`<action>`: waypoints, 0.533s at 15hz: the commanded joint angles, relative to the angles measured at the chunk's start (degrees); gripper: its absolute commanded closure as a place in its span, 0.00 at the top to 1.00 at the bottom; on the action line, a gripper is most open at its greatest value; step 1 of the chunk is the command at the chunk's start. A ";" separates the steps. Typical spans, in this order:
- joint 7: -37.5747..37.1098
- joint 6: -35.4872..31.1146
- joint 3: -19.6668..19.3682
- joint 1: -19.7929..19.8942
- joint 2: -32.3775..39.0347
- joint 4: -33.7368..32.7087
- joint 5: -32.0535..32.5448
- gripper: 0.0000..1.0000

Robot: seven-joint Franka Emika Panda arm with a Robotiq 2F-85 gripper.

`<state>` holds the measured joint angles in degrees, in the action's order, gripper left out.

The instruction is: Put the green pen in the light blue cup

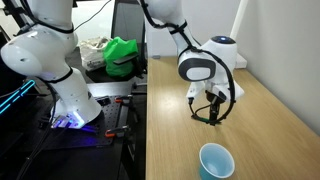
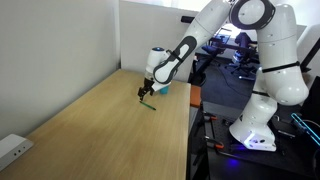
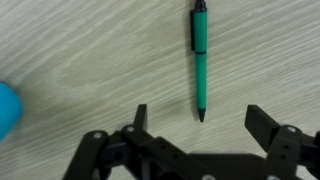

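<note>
The green pen [image 3: 199, 55] lies flat on the wooden table, its dark tip pointing toward my gripper in the wrist view. It shows faintly under the gripper in an exterior view [image 2: 149, 103]. My gripper [image 3: 200, 118] is open and empty, hovering just above the table with the pen tip between its fingers' line; it shows in both exterior views [image 1: 212, 113] [image 2: 146, 94]. The light blue cup [image 1: 216, 162] stands upright near the table's front edge, apart from the gripper. A blue edge of it shows at the left of the wrist view [image 3: 6, 108].
The wooden table [image 1: 260, 120] ends at a wall on one side. My own white robot arm [image 1: 50, 60] stands beside the table, with a green cloth [image 1: 122, 55] on a stand behind it. A white power strip [image 2: 12, 150] lies at a table corner.
</note>
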<state>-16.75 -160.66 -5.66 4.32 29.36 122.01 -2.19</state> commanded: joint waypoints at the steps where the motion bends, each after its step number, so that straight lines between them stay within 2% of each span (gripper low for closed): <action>1: 3.50 1.50 1.58 1.14 2.48 -3.31 -3.34 1.00; 8: 3.79 2.41 1.63 0.89 4.70 -5.26 -4.80 1.00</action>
<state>-14.79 -160.49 -4.68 4.57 33.05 118.84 -5.33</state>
